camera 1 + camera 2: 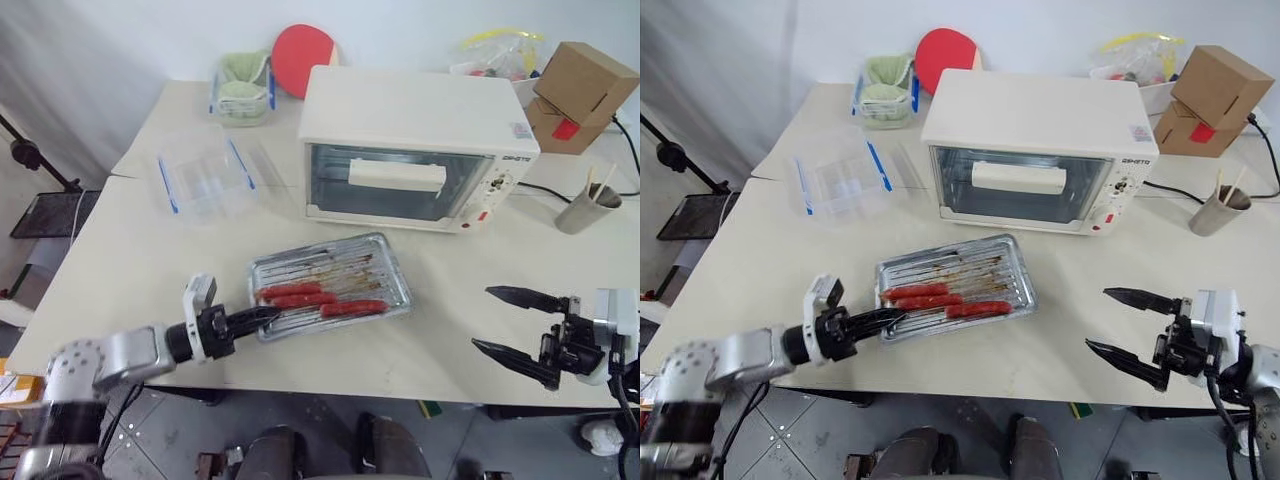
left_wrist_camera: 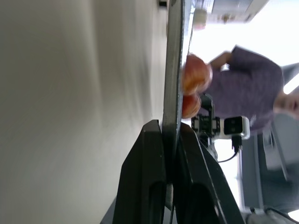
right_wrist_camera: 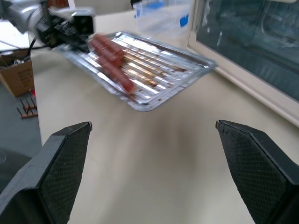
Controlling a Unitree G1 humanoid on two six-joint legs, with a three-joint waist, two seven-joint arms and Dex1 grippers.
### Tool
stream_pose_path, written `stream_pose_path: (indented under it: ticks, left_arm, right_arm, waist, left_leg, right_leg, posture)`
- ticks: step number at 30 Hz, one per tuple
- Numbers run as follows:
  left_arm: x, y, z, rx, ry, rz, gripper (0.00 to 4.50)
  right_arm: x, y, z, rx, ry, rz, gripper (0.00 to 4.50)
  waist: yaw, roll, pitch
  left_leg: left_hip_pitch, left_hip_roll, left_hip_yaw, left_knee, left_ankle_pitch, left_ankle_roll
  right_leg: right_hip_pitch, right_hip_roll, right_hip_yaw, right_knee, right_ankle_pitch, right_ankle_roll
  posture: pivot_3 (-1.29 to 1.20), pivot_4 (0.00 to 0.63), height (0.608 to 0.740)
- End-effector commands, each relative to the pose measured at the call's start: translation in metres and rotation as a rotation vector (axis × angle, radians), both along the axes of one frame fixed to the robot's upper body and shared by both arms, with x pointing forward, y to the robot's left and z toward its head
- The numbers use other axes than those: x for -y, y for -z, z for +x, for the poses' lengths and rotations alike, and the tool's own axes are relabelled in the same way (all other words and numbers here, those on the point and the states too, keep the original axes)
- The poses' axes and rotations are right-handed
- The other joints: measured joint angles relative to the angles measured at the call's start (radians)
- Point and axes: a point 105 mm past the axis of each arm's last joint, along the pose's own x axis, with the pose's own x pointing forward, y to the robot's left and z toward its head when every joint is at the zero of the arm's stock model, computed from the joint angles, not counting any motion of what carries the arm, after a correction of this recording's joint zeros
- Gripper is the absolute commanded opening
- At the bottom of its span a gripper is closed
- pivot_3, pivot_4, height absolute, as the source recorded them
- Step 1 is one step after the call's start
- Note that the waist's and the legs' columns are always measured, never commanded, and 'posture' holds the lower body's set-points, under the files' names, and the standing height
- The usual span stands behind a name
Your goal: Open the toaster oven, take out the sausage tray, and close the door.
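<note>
Nearest, at the table's front edge: L gripper (image 1: 262, 317) is pinched shut on the near-left rim of the sausage tray (image 1: 385, 255); the left wrist view shows its two black fingers (image 2: 145, 177) clamped either side of the thin metal edge. R gripper (image 1: 508, 322) hangs at the front-right edge of the table (image 1: 120, 260), jaws spread wide, nothing between them, touching nothing, well apart from the tray.

The tray sits flat on the table, out of the oven, just in front of it, w/ 3 red sausages (image 1: 320, 298) lying along its near half on the wire rack. Its near-left corner is close to the table's front edge. Bare tabletop lies between tray and R gripper, and more to the left of the tray.

Behind it: 1 toaster oven (image 1: 415, 115), its door (image 1: 395, 182) shut, bar handle (image 1: 396, 175) across the glass, knobs at right.

Left of the oven: 1 clear container w/ blue clips (image 1: 205, 175), a gap between it and the oven. Further back: 1 container holding green stuff (image 1: 243, 88), 1 red paddle (image 1: 303, 52). Back right: 2 cardboard boxes (image 1: 578, 95), 1 cup w/ sticks (image 1: 586, 205), 1 black cable (image 1: 545, 188) trailing from the oven. A person in purple (image 2: 254, 88) shows past the tray in the left wrist view.
</note>
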Motion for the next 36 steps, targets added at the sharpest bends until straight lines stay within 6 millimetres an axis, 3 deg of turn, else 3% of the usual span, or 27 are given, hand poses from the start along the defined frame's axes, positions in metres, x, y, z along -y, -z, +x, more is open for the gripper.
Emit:
stream_pose_path:
  ticks: [1, 5, 13, 20, 25, 29, 33, 36]
  left_arm:
    - [0.007, -0.006, 0.012, -0.035, 0.07, -0.018, 0.07]
    - [0.026, 0.0, 0.027, -0.084, 0.163, 0.057, 0.07]
    - [0.071, 0.004, 0.041, -0.096, 0.311, 0.142, 0.07]
    - [0.087, 0.013, 0.045, -0.095, 0.345, 0.174, 0.07]
    - [0.086, 0.008, 0.042, -0.061, 0.368, 0.168, 1.51]
    - [0.07, 0.007, 0.038, 0.024, 0.356, 0.222, 2.64]
    - [0.043, 0.0, 0.033, 0.248, 0.286, 0.229, 3.76]
    - [0.019, 0.002, 0.031, 0.407, 0.229, 0.269, 3.76]
  right_arm:
    - [0.003, -0.012, -0.008, 0.056, 0.035, -0.023, 4.45]
    - [0.007, -0.011, -0.017, 0.035, 0.08, -0.029, 4.45]
    - [0.005, -0.004, -0.049, -0.006, 0.152, -0.038, 4.45]
    - [0.002, -0.001, -0.062, -0.024, 0.19, -0.038, 4.45]
    - [0.002, 0.001, -0.063, -0.027, 0.199, -0.035, 4.5]
    - [0.003, 0.004, -0.06, -0.03, 0.197, -0.036, 4.5]
    - [0.003, 0.007, -0.053, -0.024, 0.176, -0.036, 4.5]
    - [0.003, 0.009, -0.047, -0.017, 0.159, -0.035, 4.5]
  waist:
    - [0.001, 0.0, 0.0]
    - [0.007, -0.001, 0.0]
    - [0.048, 0.0, 0.0]
    - [0.057, 0.004, -0.003]
    - [0.055, 0.003, -0.002]
    - [0.038, 0.003, -0.002]
    - [0.012, 0.002, -0.002]
    - [-0.008, 0.002, -0.001]
  left_leg:
    - [0.0, 0.0, 0.001, 0.0, 0.0, 0.0]
    - [0.0, -0.001, 0.001, 0.0, 0.001, 0.001]
    - [0.0, -0.002, 0.003, 0.001, -0.001, -0.003]
    - [0.002, -0.005, 0.003, 0.001, -0.002, -0.005]
    - [0.0, -0.006, 0.001, 0.001, -0.002, -0.005]
    - [0.0, -0.006, 0.001, -0.002, -0.002, -0.005]
    - [0.0, -0.004, 0.002, -0.003, -0.002, -0.005]
    - [0.001, -0.002, 0.003, -0.004, -0.001, -0.006]
  right_leg:
    - [0.0, 0.0, 0.0, 0.0, 0.0, 0.0]
    - [0.001, 0.01, 0.0, -0.002, 0.001, 0.003]
    - [0.002, 0.01, 0.001, -0.005, 0.003, 0.006]
    - [0.004, 0.003, 0.003, -0.009, 0.004, 0.008]
    - [0.003, -0.006, 0.004, -0.008, 0.004, 0.008]
    - [0.001, -0.005, 0.004, -0.005, 0.004, 0.008]
    - [0.001, -0.002, 0.003, -0.006, 0.004, 0.007]
    - [0.001, -0.001, 0.004, -0.005, 0.003, 0.006]
  posture:
    - [0.0, 0.15, 0.74]
    - [0.0, 0.15, 0.74]
    - [0.0, 0.15, 0.74]
    - [0.0, 0.15, 0.74]
    - [0.0, 0.15, 0.74]
    - [0.0, 0.15, 0.74]
    - [0.0, 0.15, 0.74]
    - [0.0, 0.15, 0.74]
